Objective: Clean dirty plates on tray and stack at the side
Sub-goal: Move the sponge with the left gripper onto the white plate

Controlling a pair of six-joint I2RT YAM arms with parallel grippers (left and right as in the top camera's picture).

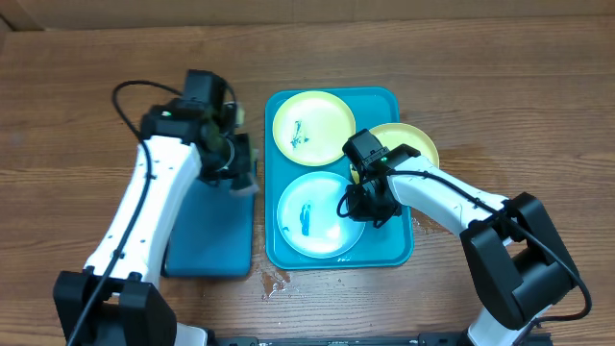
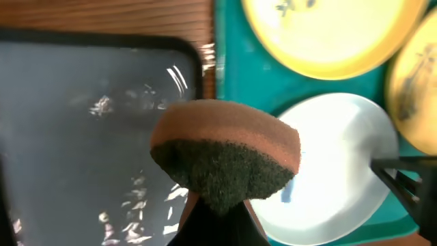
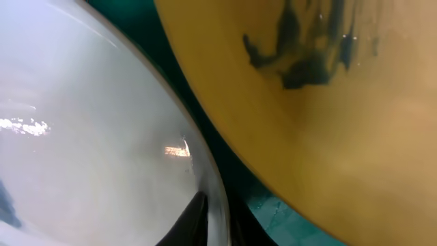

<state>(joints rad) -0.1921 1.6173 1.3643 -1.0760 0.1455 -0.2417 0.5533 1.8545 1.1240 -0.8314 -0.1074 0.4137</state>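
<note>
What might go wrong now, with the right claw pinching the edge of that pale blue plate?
1. The right gripper grips only the thin rim of the pale blue plate. The smooth plate may slip or tip when lifted.
2. The smeared yellow plate beside it sits close to that rim and partly over the edge of the turquoise tray, so a lift might nudge it off.

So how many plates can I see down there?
3. One yellow-green plate sits at the tray's far left; a second yellow-green plate overhangs its right rim, partly under the right arm; the pale blue plate lies at the near end. None looks stacked or hidden.
</note>
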